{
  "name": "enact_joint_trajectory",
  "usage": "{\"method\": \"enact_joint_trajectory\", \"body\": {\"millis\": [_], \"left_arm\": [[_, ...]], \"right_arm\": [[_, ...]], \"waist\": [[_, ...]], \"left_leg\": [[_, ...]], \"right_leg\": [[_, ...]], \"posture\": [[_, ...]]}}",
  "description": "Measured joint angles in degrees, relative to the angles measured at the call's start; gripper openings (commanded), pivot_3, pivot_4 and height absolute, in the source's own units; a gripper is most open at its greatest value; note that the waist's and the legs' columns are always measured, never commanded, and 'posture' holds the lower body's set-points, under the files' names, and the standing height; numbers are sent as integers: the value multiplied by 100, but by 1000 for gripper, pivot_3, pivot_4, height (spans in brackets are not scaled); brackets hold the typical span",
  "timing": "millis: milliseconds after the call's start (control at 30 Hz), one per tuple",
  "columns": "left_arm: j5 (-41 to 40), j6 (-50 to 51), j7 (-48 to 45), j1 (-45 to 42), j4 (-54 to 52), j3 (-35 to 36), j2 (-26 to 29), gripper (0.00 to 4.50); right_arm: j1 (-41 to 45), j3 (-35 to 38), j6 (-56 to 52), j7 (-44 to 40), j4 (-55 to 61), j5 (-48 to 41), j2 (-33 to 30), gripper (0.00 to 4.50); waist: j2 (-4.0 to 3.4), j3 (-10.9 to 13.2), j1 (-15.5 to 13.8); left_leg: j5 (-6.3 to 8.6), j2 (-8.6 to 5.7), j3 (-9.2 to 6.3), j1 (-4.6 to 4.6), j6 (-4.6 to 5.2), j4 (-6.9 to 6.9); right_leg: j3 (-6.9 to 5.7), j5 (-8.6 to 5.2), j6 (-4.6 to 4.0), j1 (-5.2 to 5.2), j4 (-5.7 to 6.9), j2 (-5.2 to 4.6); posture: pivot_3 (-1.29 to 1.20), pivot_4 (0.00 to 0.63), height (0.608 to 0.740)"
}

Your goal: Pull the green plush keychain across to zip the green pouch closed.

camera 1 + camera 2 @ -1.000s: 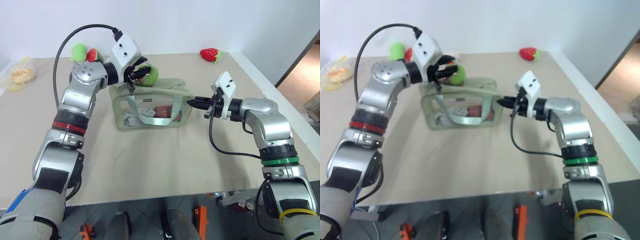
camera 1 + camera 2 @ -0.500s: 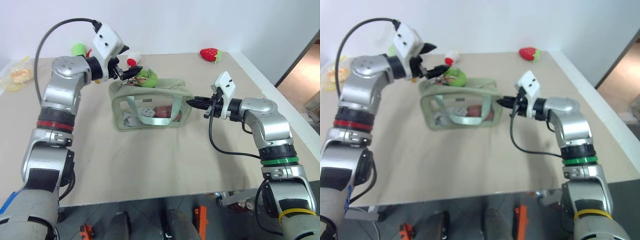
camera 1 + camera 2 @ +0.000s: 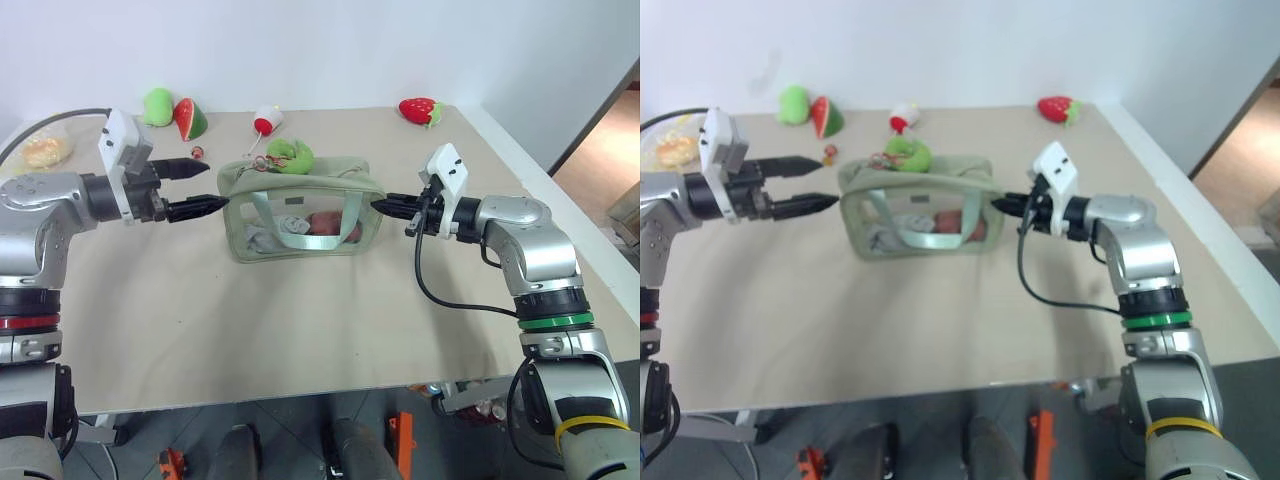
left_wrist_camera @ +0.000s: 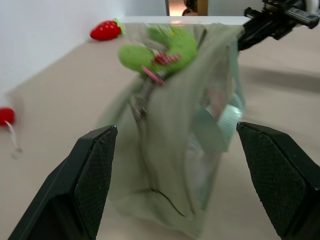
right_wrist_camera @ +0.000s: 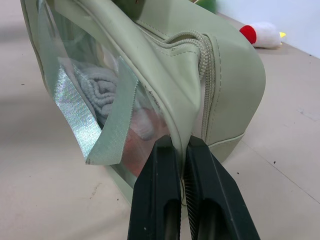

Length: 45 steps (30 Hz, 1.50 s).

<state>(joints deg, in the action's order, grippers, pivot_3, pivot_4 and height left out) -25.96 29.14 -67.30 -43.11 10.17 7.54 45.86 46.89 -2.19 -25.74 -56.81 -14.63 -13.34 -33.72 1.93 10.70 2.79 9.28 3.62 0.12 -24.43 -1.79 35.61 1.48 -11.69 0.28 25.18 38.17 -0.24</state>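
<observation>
**A:** Green fabric sits at the middle of the worktop (image 3: 300, 330): the green pouch (image 3: 303, 212), boxy, its clear side panel facing the camera, with a pale strap handle (image 3: 285, 222) across that panel.

**B:** And the green plush keychain (image 3: 289, 155)?

**A:** It lies on the pouch's top, near the middle of the far edge, about 12 o'clock from the pouch's middle. In the left wrist view its red-pink detail shows, and the zipper line runs below it.

**B:** Is either gripper holding something?

**A:** The right gripper (image 3: 382, 205), at the pouch's 3 o'clock end, has its fingers pressed together, pinching the pouch's end edge just beside the zipper seam; the right wrist view shows the fabric caught between them. The left gripper (image 3: 208, 185) is at the pouch's 9 o'clock side, near it but apart, jaws spread wide with nothing between them.

**B:** What else is on the worktop?

**A:** At the far edge, a light-green plush (image 3: 157, 105) touching a watermelon-slice plush (image 3: 190, 117) around 10 o'clock, a small red-and-white plush (image 3: 266, 119) near 12, and a strawberry plush (image 3: 419, 109) toward 1 o'clock.
</observation>
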Motion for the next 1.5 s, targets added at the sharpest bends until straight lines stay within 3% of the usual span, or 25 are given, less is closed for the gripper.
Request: {"method": "enact_joint_trajectory", "body": {"millis": [433, 467, 800, 1067, 1400, 1500], "left_arm": [[15, 56, 386, 254, -13, -335, -622, 3964], [92, -11, 446, 252, 92, -350, -664, 3464], [294, -194, 571, 251, 387, -428, -807, 37], [301, -177, 740, 252, 371, -424, -889, 37], [294, -165, 812, 289, 260, -425, -907, 0], [285, -156, 822, 309, 218, -424, -910, 0]], "right_arm": [[-1, -1, -62, -15, 56, 2, 3, 0], [-23, -1, -86, -12, 104, 1, -4, 0], [-111, 14, -174, 58, 257, -21, -56, 0], [-112, 12, -191, 62, 256, -34, -71, 0], [-225, 128, -525, -282, 492, -521, -215, 3308], [-35, 514, -593, -271, 410, -845, -237, 3308]], "waist": [[0, 0, 4], [0, 0, 4], [0, 0, -3], [1, -1, -11], [0, 0, -20], [0, 0, -20]], "left_leg": [[0, 1, 0, 2, 1, -4], [0, 1, 0, 3, 1, -4], [0, 0, 0, 1, 1, -3], [0, -1, 0, 1, 0, -2], [0, -2, 0, -4, 0, -2], [0, -3, 0, -6, 1, -1]], "right_leg": [[7, 8, 6, 2, 0, 7], [7, 8, 6, 2, 0, 8], [8, 8, 7, 1, 0, 6], [8, 8, 7, -1, 0, 5], [8, 7, 8, 1, -1, 4], [8, 8, 8, 2, -1, 2]], "posture": [[0, 150, 740], [0, 150, 740], [0, 150, 740], [0, 150, 740], [0, 150, 740], [0, 150, 740]]}}
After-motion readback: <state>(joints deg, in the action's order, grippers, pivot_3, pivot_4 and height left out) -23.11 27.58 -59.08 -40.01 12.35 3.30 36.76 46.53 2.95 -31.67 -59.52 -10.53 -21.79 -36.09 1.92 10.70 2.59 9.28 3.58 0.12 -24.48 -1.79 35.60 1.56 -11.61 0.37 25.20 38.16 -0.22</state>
